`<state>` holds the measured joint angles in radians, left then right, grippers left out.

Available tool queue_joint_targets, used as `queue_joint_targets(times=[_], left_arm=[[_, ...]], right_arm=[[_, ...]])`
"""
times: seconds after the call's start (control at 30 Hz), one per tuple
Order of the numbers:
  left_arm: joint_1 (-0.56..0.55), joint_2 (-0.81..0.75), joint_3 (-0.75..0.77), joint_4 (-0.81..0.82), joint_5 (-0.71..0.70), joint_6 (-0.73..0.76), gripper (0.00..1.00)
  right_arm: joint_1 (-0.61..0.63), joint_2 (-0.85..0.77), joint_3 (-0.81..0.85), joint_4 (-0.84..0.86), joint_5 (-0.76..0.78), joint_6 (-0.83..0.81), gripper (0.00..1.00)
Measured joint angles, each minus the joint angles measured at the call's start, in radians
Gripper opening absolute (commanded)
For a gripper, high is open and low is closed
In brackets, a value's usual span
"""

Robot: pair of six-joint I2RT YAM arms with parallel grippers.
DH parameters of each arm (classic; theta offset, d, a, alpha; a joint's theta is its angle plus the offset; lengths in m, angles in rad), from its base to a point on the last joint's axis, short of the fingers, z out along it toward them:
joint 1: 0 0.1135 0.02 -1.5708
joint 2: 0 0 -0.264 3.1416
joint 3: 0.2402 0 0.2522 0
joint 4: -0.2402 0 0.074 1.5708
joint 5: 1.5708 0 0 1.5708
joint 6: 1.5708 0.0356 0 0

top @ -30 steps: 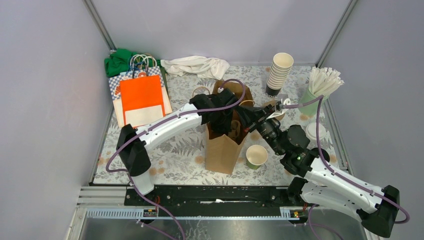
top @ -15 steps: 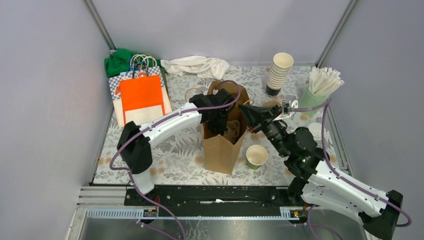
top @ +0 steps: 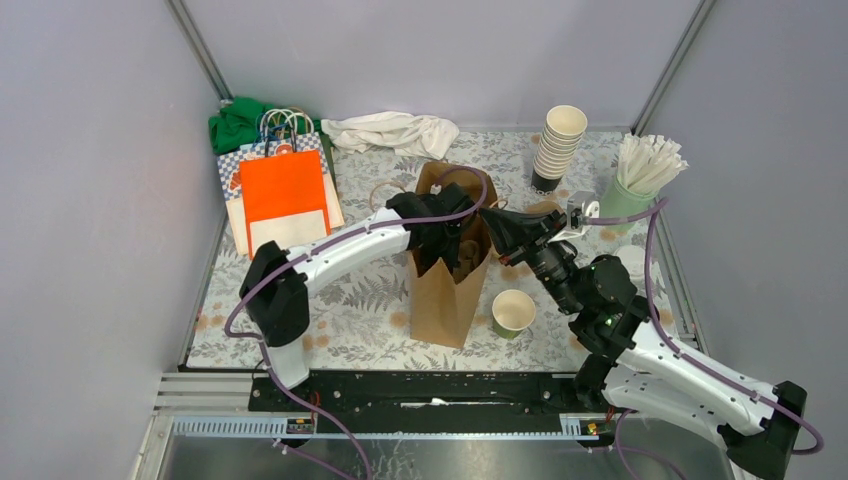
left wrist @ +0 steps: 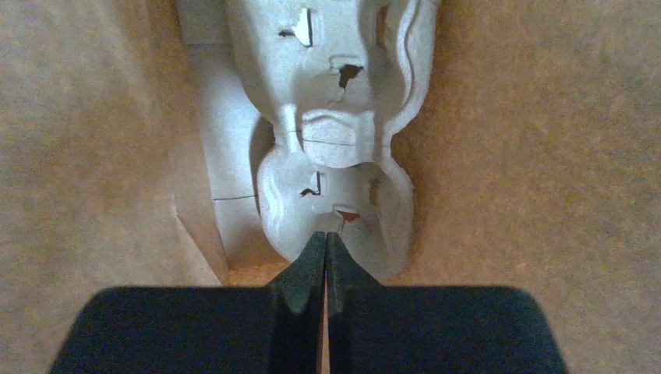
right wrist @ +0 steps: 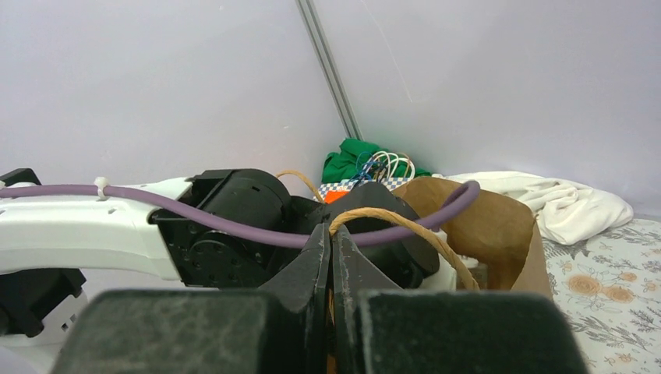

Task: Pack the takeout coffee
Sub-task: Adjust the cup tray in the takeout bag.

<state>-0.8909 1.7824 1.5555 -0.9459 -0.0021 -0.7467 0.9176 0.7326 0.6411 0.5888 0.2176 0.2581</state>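
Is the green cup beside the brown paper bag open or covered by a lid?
Open: the green cup stands upright with its pale inside visible from above, no lid on it.

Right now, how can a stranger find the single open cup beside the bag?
Find the upright brown paper bag in the middle of the floral table. Just right of its base stands one small green paper cup, white inside. Unlike the tall stack of cream cups and the pale green cup of white sticks behind, it stands alone, lidless.
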Motion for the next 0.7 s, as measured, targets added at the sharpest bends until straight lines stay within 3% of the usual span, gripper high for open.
queue_joint_targets(times=[0.4, 0.7], left_arm=[[-0.022, 0.035, 0.01, -0.01, -0.004, -0.036, 0.0], [-0.024, 0.048, 0.205, -0.119, -0.01, 0.003, 0.0]], right_arm=[[0.0, 0.012, -0.001, 0.017, 0.0, 0.0, 0.0], [0.0, 0.012, -0.002, 0.017, -0.001, 0.0, 0.0]])
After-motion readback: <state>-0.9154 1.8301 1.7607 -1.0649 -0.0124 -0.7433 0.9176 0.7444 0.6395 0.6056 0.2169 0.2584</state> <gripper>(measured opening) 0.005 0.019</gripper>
